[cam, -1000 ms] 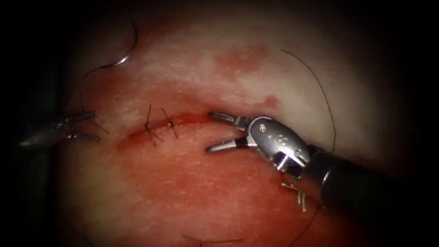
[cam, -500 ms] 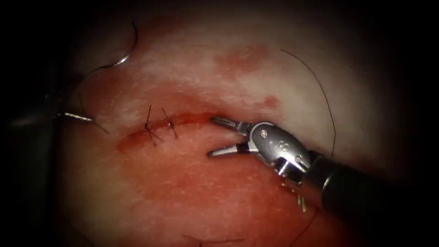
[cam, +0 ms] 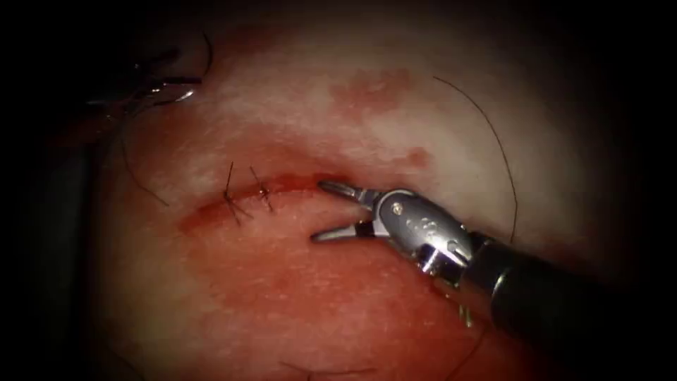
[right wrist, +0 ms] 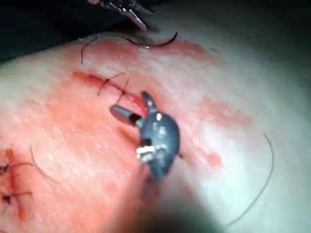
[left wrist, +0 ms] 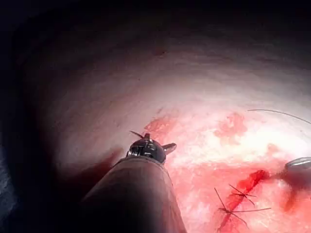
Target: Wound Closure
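Observation:
The curved needle [cam: 209, 65] lies on the tissue [cam: 296, 296] at the upper left, away from the cut [cam: 289, 185], and neither tool holds it. My left tool [cam: 163, 77] hovers right beside the needle's lower end, jaws open and empty; from behind, the left tool [left wrist: 151, 141] shows its jaws spread. The right tool [cam: 319, 212] sits at the cut's right part with open jaws, one jaw on the cut line and one below it, holding nothing. In the right wrist view the needle [right wrist: 158, 42] lies just below the left tool [right wrist: 131, 9].
Two tied stitches [cam: 243, 192] cross the left part of the cut. Thread [cam: 127, 159] trails down from the needle, and a long loop of thread [cam: 497, 144] lies to the right. Short cut ends of thread [cam: 463, 314] lie by the right shaft. Red fluid stains the tissue.
The left tool has risen from the left of the cut up to the needle at the upper left. The right tool has shifted slightly left, its jaws staying open.

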Action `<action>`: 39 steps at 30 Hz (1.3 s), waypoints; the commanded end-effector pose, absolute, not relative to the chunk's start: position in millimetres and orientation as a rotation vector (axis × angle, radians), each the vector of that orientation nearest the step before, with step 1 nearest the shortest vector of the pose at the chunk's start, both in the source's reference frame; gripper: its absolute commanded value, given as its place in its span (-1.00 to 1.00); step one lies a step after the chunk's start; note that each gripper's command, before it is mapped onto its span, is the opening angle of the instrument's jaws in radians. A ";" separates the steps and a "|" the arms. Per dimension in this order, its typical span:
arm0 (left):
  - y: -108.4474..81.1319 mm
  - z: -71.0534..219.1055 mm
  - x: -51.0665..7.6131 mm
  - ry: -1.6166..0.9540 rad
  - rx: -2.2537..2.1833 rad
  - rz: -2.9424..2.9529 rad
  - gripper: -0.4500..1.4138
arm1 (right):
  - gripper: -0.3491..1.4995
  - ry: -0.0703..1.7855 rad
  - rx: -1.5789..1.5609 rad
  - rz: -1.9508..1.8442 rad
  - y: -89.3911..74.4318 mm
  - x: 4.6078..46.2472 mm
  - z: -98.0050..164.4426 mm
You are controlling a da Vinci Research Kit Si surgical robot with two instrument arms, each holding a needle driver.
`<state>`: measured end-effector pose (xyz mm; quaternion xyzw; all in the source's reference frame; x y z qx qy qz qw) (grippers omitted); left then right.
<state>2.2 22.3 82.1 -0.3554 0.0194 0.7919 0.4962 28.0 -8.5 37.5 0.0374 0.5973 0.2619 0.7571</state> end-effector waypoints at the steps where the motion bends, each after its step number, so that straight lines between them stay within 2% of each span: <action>1: 23.1 83.6 1.4 0.049 -0.844 1.926 -0.24 | 0.72 1.302 0.082 0.567 -8.3 29.1 38.1; 9: 23.4 86.4 -0.1 -0.002 -0.703 1.975 -0.22 | 0.72 1.291 0.083 0.564 -8.4 29.5 38.3; 12: 23.6 87.4 -0.5 -0.006 -0.678 1.975 -0.12 | 0.71 1.290 0.082 0.564 -8.5 29.6 38.3; 14: 23.9 88.0 -0.5 -0.007 -0.676 1.966 0.08 | 0.71 1.290 0.081 0.564 -8.5 29.7 38.4; 18: 24.5 89.2 -0.3 -0.010 -0.660 1.966 0.10 | 0.71 1.284 0.082 0.562 -8.6 29.7 38.4; 20: 24.5 89.8 -0.2 -0.009 -0.652 1.980 0.28 | 0.71 1.284 0.081 0.562 -8.7 29.7 38.4; 24: 24.3 90.9 0.1 -0.018 -0.627 1.986 0.35 | 0.71 1.284 0.080 0.562 -8.8 29.7 38.4; 25: 24.3 91.2 0.2 -0.020 -0.624 1.986 0.33 | 0.71 1.283 0.080 0.562 -8.8 29.7 38.4; 28: 24.4 91.8 0.0 -0.033 -0.627 1.959 0.08 | 0.71 1.283 0.079 0.563 -8.8 29.7 38.5; 35: 24.6 91.9 -1.2 -0.077 -0.648 1.937 0.01 | 0.71 1.280 0.079 0.563 -8.9 30.0 38.4; 37: 24.9 92.1 -1.7 -0.113 -0.662 1.912 -0.13 | 0.71 1.278 0.080 0.561 -9.0 30.0 38.5; 39: 25.1 92.3 -1.8 -0.123 -0.668 1.912 -0.37 | 0.71 1.278 0.079 0.561 -9.0 30.0 38.5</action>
